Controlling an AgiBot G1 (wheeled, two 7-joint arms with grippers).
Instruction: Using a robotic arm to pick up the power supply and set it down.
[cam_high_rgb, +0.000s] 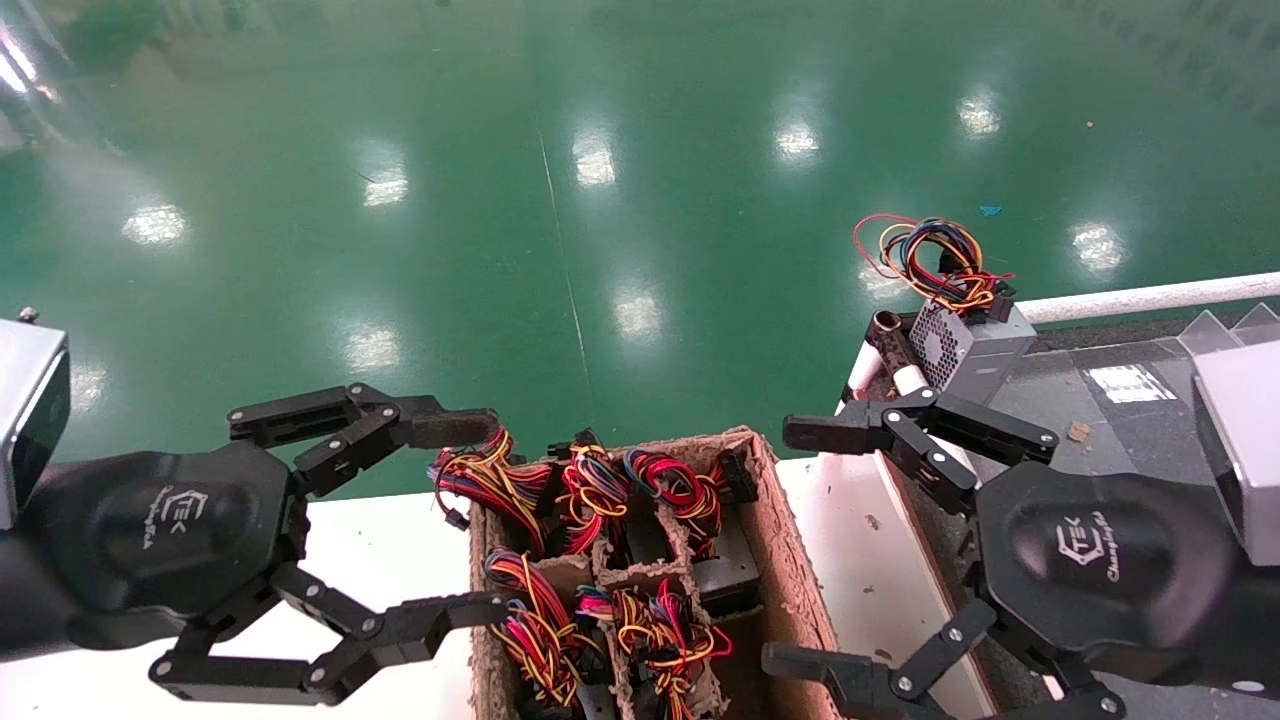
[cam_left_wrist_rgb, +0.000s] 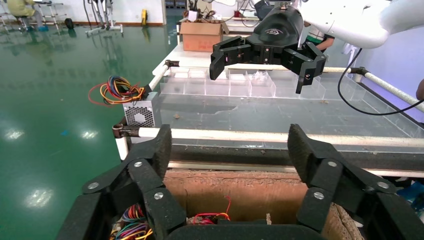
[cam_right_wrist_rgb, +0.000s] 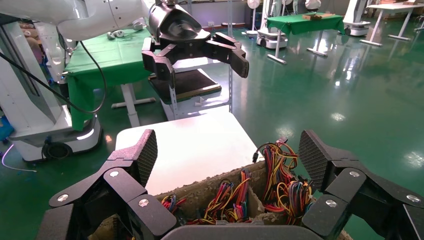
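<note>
Several power supplies stand in the cells of a cardboard carton (cam_high_rgb: 790, 560). Mostly their upright bundles of red, yellow and blue wires (cam_high_rgb: 590, 495) show, with a dark body (cam_high_rgb: 725, 575) in a cell on the right. My left gripper (cam_high_rgb: 475, 517) is open at the carton's left edge, level with the bundles, holding nothing. The right gripper (cam_high_rgb: 798, 547) is open just outside the carton's right wall, also empty. In the right wrist view, that gripper (cam_right_wrist_rgb: 230, 155) frames the wire bundles (cam_right_wrist_rgb: 280, 175). Between the left gripper's (cam_left_wrist_rgb: 231, 150) fingers, its own view shows the carton's inner wall (cam_left_wrist_rgb: 240, 192).
A grey box with a perforated grille (cam_high_rgb: 965, 345) and a loose wire loop sits on the corner of the dark bench (cam_high_rgb: 1100, 400) at the right, beside a white rail (cam_high_rgb: 1140, 297). The carton rests on a white table (cam_high_rgb: 380, 540). Green floor lies beyond.
</note>
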